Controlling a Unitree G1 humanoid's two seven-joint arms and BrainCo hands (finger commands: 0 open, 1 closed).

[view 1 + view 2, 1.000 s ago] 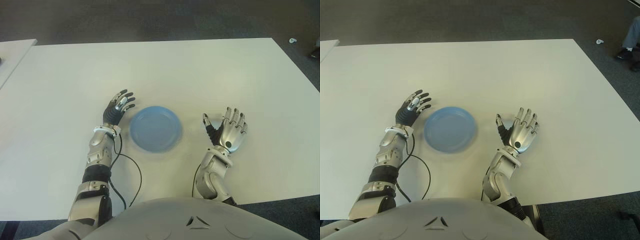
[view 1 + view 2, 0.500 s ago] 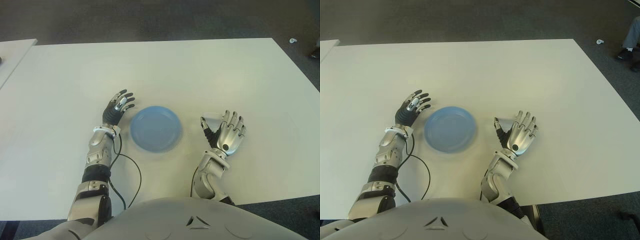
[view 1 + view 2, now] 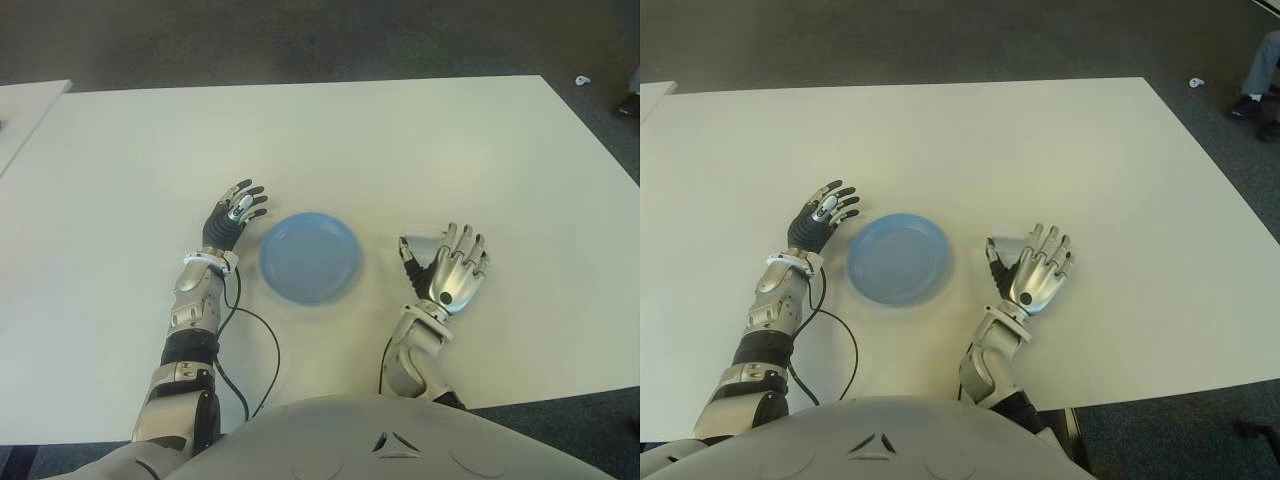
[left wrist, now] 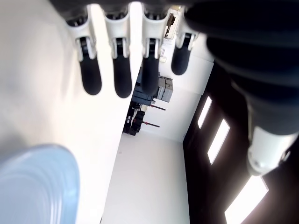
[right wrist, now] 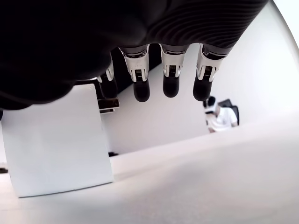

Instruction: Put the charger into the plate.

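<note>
A blue plate (image 3: 310, 256) lies empty on the white table (image 3: 400, 140) in front of me. To its right, my right hand (image 3: 432, 252) hovers with fingers spread and straight. A small white charger (image 3: 417, 243) stands on the table between its thumb and fingers. The right wrist view shows the charger (image 5: 56, 144) as a plain white block, beside the palm and not gripped. My left hand (image 3: 232, 215) shows just left of the plate, fingers relaxed and holding nothing.
A black cable (image 3: 262, 345) loops on the table near my left forearm. A second white table (image 3: 25, 110) stands at the far left. A person's leg (image 3: 1260, 70) and a small white object (image 3: 581, 80) are on the dark floor beyond the far right corner.
My right hand has drawn slightly toward me and to the left, and the white charger now shows between its thumb and fingers. The left hand and the plate have barely moved.
</note>
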